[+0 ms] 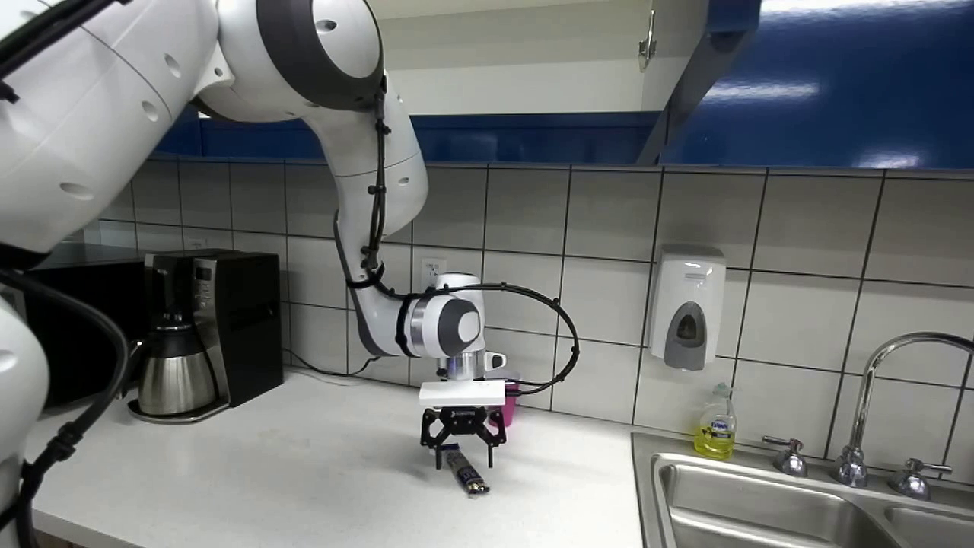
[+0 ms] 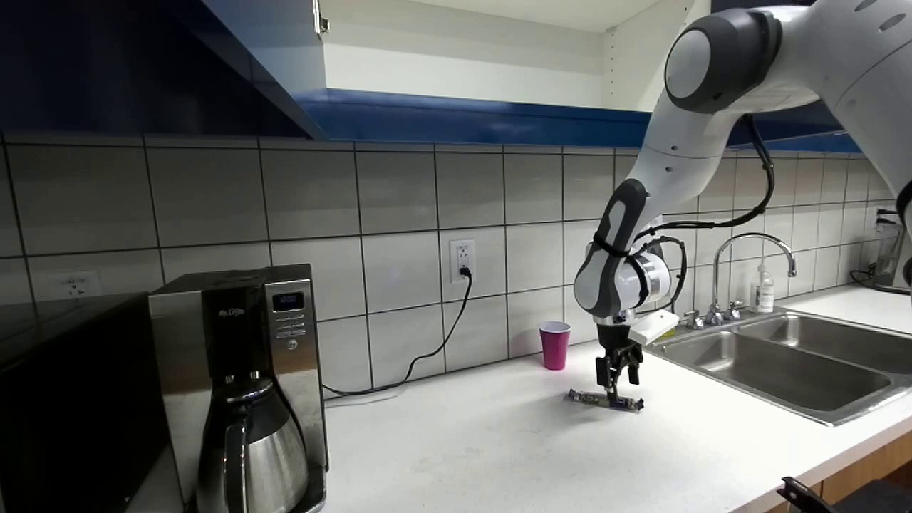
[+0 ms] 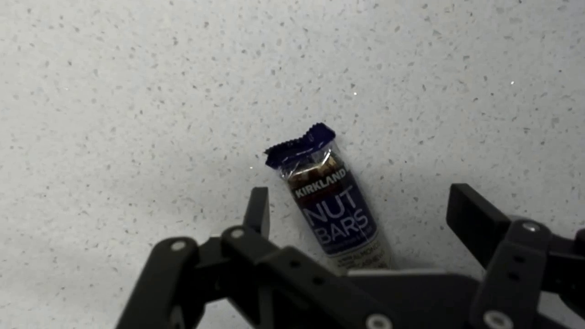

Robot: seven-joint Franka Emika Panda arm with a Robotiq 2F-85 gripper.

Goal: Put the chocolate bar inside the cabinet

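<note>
Chocolate bar (image 3: 336, 205) (label: Nut Bars) lies flat on the counter (image 1: 319, 479), not lifted yet. L to R in an exterior view: coffee maker (image 1: 243, 327) back nr the wall (image 1: 319, 327), prob. so the cord (image 1: 342, 374) reaches the outlet (image 1: 434, 270). Next, gripper (image 1: 464, 459) pointing down, fingers spread wide, nothing held. Wrist view has one finger each side of the bar, likely lined up for a pinch across its narrow width, as a flat bar is best taken from above. It's at a slant, though, so may twist as they come together. Can't tell if the tips touch the counter. Pink cup (image 1: 508, 412) behind, apart from the bar, so shouldn't get in the way. Overhead, blue cabinet (image 1: 533, 141) w/ pale inside showing; its door (image 1: 677, 46) stands open, presumably so none has to be pulled w/ the bar held. Then white dispenser (image 1: 689, 304) on the wall, soap bottle (image 1: 715, 430) at the back edge of the sink (image 1: 761, 495), prob. kept handy for washing up.
</note>
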